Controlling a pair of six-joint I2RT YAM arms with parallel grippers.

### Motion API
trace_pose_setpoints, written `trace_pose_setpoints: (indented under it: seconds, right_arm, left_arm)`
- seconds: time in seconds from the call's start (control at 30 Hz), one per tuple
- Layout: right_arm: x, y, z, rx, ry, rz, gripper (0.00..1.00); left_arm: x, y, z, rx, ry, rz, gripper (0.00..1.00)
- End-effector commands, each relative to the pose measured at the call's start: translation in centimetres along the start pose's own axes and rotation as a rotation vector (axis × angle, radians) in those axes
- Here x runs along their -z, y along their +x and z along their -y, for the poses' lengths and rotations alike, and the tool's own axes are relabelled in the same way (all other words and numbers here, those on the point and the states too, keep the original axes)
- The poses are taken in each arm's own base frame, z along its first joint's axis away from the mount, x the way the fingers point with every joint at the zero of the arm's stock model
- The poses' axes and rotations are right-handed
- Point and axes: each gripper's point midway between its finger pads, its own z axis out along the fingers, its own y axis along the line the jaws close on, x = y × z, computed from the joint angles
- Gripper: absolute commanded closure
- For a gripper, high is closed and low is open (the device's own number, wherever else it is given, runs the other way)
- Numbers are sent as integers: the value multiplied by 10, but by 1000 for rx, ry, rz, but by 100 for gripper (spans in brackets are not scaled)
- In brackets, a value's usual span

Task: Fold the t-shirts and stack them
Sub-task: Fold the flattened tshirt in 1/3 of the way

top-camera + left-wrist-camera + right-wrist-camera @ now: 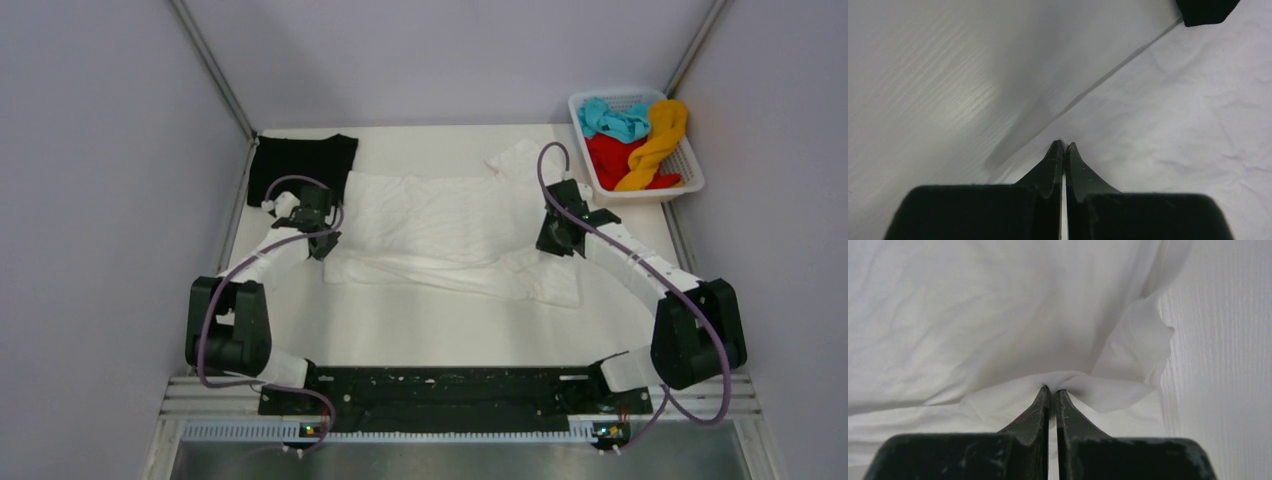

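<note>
The white t-shirt lies spread across the middle of the table, partly folded lengthwise. My left gripper is at its left edge, jaws shut on a thin edge of the white cloth. My right gripper is at its right end, jaws shut on a bunched fold of the white t-shirt. The black t-shirt lies folded at the far left of the table; its corner shows in the left wrist view. Teal, red and yellow-orange t-shirts sit in the basket.
The white lattice basket stands at the far right corner. Grey walls enclose the table on the left, back and right. Bare white tabletop lies between the shirt and the arm bases.
</note>
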Motion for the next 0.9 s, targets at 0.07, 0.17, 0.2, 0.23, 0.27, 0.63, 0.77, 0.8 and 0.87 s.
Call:
trace_pose_setpoints:
  seconds: [0.07,0.17,0.2,0.23,0.27,0.63,0.77,0.8,0.87]
  right_arm:
    - [-19,-47,-16,-7,-33,104,95]
    - [-32,-61,-20,41,-36,134,87]
    - [-36,-67,-22,57,-37,142,84]
    - [-39,-74,-29,74,-59,147,80]
    - [-42,-83,-39,95,-95,154,72]
    - [-5,-46,-52,95,-312,89,12]
    - [-3,5,-57,32,-449,-2,1]
    - [-6,11,-56,25,-454,-7,1]
    - [-12,14,-55,16,-451,-2,1]
  left_arm:
    - [-13,-22,17,2,6,43,100]
    - [-20,-23,22,-23,-1,31,73]
    - [-21,-24,24,-34,0,28,55]
    - [-21,-26,27,-39,1,29,35]
    - [-21,-29,29,-41,0,30,19]
    - [20,-4,38,-168,177,-117,1]
    - [32,46,55,-180,411,-288,1]
    - [31,54,55,-177,433,-307,1]
    - [27,68,53,-175,448,-351,1]
